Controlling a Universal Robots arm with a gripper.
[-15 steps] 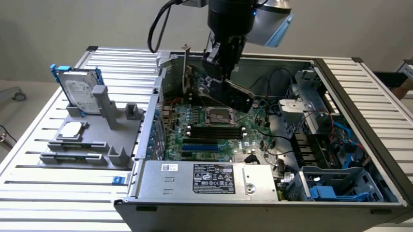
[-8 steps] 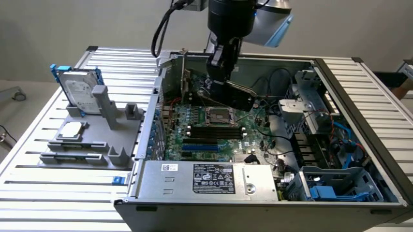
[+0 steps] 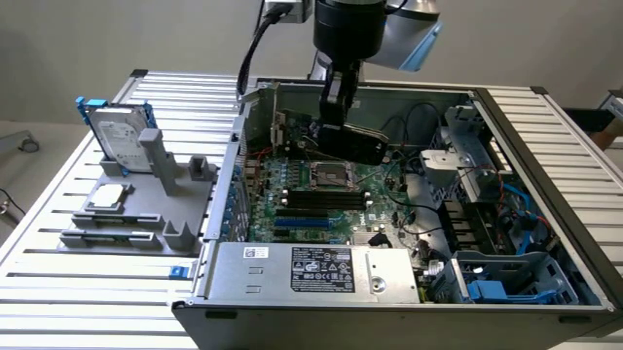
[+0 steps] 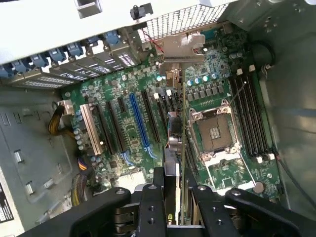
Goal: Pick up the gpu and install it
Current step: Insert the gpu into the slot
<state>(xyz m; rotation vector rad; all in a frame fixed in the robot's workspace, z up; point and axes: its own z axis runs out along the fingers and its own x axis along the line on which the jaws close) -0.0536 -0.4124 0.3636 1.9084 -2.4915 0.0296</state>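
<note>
gripper (image 4: 174, 197) clamping thin flat gpu (image 4: 176, 148), apparently edge-on

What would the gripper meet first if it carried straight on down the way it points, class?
The gripper grips the gpu edge-on, so the card's lower edge would probably meet the motherboard first, at the black slots beside the CPU socket; which slot exactly is unclear.

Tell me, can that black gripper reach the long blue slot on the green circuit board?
Probably yes: the case lies open, the gripper, shut on the black-faced green card, hangs over the board, and the blue slot looks bare.
</note>
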